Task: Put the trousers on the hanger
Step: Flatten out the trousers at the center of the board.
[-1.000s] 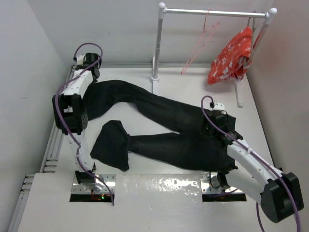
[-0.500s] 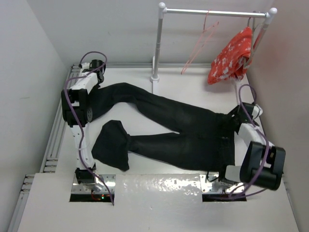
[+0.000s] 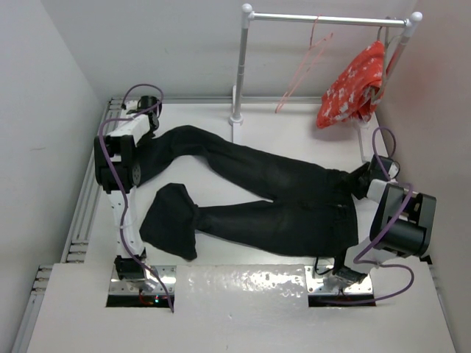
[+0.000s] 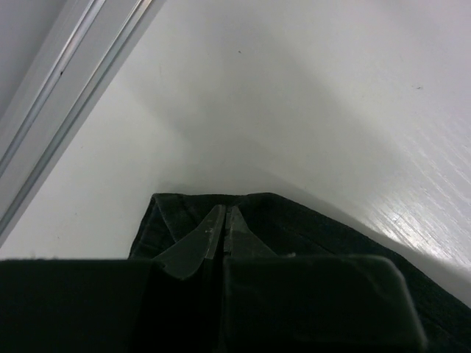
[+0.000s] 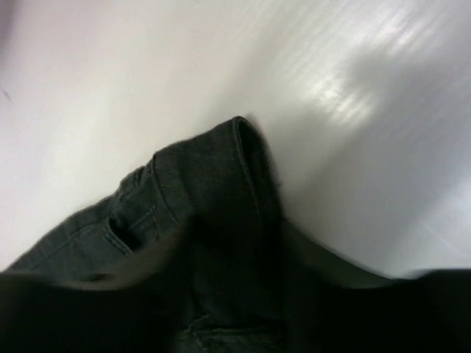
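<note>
The left gripper (image 4: 224,218) was closed at the cuff of the trousers (image 3: 280,198). The right gripper (image 5: 235,243) sat over the waistband, and its jaws were partly open, though one could not tell whether they were moving.

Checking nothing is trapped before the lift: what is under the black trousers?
The trousers lie spread on the white table, which shows all around them. No bulge is visible from above, but anything beneath the fabric is covered and cannot be seen.
</note>
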Robot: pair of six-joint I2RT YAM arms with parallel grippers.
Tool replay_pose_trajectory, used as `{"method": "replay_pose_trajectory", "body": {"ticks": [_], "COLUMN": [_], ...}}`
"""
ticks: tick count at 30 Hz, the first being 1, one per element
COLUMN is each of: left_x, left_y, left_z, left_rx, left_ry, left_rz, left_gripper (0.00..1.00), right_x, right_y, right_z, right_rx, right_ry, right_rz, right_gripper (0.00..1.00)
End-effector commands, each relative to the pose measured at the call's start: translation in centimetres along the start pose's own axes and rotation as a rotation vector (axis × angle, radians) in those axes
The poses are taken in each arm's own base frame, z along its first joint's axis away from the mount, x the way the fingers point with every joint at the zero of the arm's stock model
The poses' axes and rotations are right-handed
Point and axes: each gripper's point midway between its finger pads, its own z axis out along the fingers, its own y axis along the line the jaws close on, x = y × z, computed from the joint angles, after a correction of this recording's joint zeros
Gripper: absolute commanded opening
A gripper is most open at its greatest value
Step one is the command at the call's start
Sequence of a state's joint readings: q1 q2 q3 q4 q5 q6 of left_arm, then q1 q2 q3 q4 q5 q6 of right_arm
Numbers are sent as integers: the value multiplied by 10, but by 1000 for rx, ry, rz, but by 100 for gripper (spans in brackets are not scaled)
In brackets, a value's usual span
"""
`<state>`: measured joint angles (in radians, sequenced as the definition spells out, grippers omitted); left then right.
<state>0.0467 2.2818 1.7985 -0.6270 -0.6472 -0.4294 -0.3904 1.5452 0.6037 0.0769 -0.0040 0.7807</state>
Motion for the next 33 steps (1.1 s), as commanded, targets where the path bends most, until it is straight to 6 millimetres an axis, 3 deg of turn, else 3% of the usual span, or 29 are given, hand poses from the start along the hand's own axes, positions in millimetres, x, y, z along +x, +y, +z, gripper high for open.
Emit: {"method": "replay_pose_trajectory", "body": {"ticks": [1, 4, 5, 9, 12, 15, 19, 21, 22, 23, 24, 27, 28, 30, 33], "left_x": [-18, -16, -18, -23, -28, -28, -37, -48, -45, -46, -51, -62, -61, -72, -93], "left_y": [2, 9, 12, 25, 38, 52, 71, 71, 67, 65, 59, 46, 39, 30, 16], "left_z": [-10, -8, -10, -15, -22, -23, -23, -23, -19, -18, -20, -22, -18, -23, -39], "left_rx": [31, 17, 13, -16, -36, -72, -114, -112, -104, -95, -73, -18, 2, 42, 115], "left_ry": [-33, -28, -33, -58, -85, -103, -139, -153, -140, -138, -142, -144, -132, -132, -168], "left_rz": [-66, -73, -77, -88, -94, -83, -80, -92, -85, -85, -99, -105, -97, -113, -140], "left_gripper": [0, 0, 0, 0, 0, 0, 0, 0, 0, 0, 0, 0, 3, 5, 14], "right_x": [-11, -19, -30, -73, -107, -114, -131, -135, -137, -143, -135, -137, -127, -121, -90], "right_y": [36, 35, 41, 61, 57, 44, 54, 60, 64, 72, 76, 83, 83, 90, 104], "right_z": [4, 5, 3, -7, -8, 1, 4, 5, 4, 2, 5, -6, -8, -19, -53], "right_rx": [-157, -141, -156, -180, -88, 17, -20, -37, -48, -66, -79, -101, -115, -160, -282], "right_ry": [-17, -51, -86, -212, -306, -302, -364, -364, -363, -368, -316, -311, -288, -293, -271], "right_rz": [32, 35, 39, 43, 24, 47, 73, 81, 80, 75, 68, 79, 87, 86, 67], "right_gripper": [40, 12, 5, 2, 0, 0, 2, 2, 6, 16, 42, 75, 83, 84, 81]}}
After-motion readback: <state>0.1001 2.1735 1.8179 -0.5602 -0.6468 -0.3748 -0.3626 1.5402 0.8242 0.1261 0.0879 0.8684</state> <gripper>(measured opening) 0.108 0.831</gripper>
